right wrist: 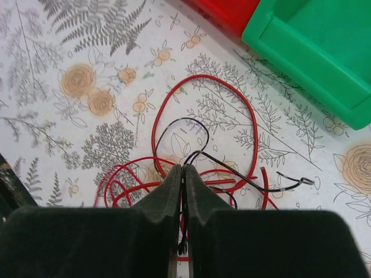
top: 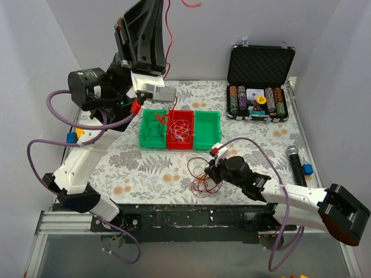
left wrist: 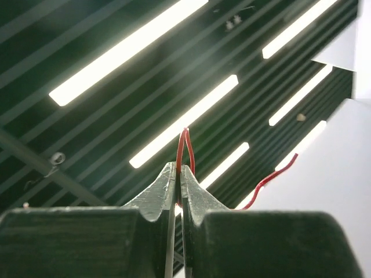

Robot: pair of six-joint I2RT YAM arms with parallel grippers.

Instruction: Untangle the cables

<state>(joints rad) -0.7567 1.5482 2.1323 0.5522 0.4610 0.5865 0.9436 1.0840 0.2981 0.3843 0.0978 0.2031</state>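
Observation:
A tangle of thin red and black cables [top: 204, 179] lies on the floral tablecloth at front centre. My right gripper [top: 212, 167] is low over it, shut on a black cable [right wrist: 203, 130] that runs up between its fingers [right wrist: 182, 168]; red cable loops [right wrist: 253, 121] lie around it. My left gripper [top: 153, 6] is raised high and points upward, shut on a red cable [left wrist: 184, 142] whose bend sticks out past its fingertips [left wrist: 178, 168]. That red cable [top: 169, 40] hangs down toward the bins.
A row of three bins [top: 207, 134], green, red, green, stands mid-table; the left green and red ones hold more thin cables. An open case of poker chips [top: 259, 87] sits back right. A microphone [top: 294, 162] and a blue block [top: 307, 169] lie at right.

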